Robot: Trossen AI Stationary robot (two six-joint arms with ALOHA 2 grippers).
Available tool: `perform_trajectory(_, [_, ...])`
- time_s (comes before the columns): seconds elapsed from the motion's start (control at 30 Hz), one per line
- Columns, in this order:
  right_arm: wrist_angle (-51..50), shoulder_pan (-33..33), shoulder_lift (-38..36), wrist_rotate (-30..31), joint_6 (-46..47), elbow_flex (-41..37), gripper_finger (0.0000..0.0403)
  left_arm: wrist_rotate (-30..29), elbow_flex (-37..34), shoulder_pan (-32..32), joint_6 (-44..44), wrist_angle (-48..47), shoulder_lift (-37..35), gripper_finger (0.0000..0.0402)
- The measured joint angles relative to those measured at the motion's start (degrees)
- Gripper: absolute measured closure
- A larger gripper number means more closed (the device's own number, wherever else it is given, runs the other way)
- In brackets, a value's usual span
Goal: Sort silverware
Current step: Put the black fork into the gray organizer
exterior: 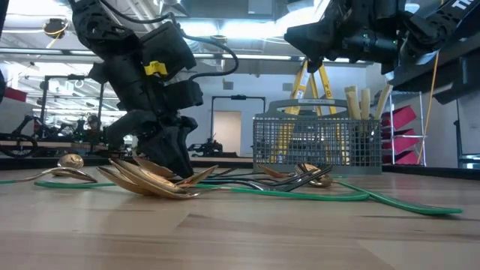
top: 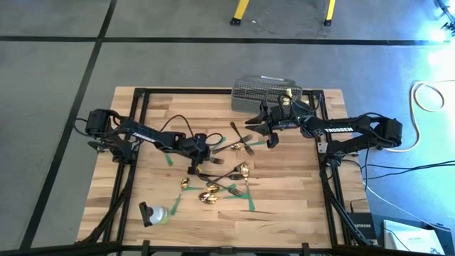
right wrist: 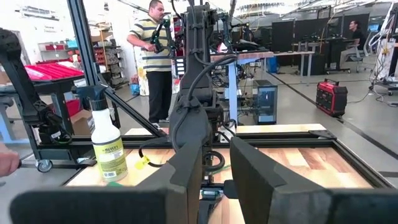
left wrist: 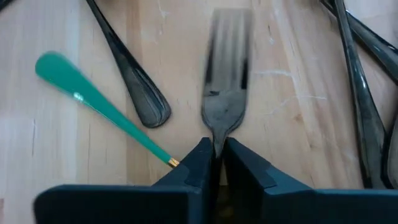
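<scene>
Dark forks (top: pixel 242 139) and green-handled gold spoons (top: pixel 213 193) lie scattered on the wooden table (top: pixel 298 206). My left gripper (top: pixel 193 165) is down among them, shut on one dark fork (left wrist: pixel 227 93). My right gripper (top: pixel 269 131) hangs level above the table in front of the grey mesh basket (top: pixel 266 96). It is open by a narrow gap (right wrist: pixel 214 180) with nothing between the fingers. Cream knife handles (exterior: pixel 364 101) stand up in the basket. My left gripper pinches the fork's narrow neck (left wrist: pixel 217 144), just below the prongs, between its two fingers. The fingers come slanting down from above and lie along the fork, whose prongs point away from them. The handle is hidden under the gripper. Whether the fork rests on the table I cannot tell.
Beside the held fork lie another dark handle (left wrist: pixel 146 102), a green-handled piece (left wrist: pixel 93 99) and more dark handles (left wrist: pixel 367 106). A spray bottle (top: pixel 155 213) stands near the front left corner. A black frame (top: pixel 142 92) edges the table. A person (right wrist: pixel 155 56) stands beyond it.
</scene>
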Motion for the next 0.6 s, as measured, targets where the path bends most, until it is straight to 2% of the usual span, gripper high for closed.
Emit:
perform_trajectory(0.07, [0.5, 0.0, 0.0, -0.8, 2.1, 0.0, 0.0336, -0.5, -0.1, -0.6, 0.0, 0.1, -0.3, 0.0394])
perform_trajectory(0.23, [3.5, 1.2, 0.0, -5.4, 9.4, 0.0, 0.0336, -2.1, 1.0, -2.3, 0.1, -0.7, -1.0, 0.0399])
perform_trajectory(0.33, [5.4, 3.8, 0.0, -7.1, 9.6, 0.0, 0.0336, -3.2, 1.8, -3.3, 0.1, -1.4, -2.0, 0.0400])
perform_trajectory(0.6, [9.2, 9.4, 0.0, -6.2, 8.9, 0.0, 0.0336, -4.3, 4.7, -5.6, 0.8, -5.3, -3.0, 0.0401])
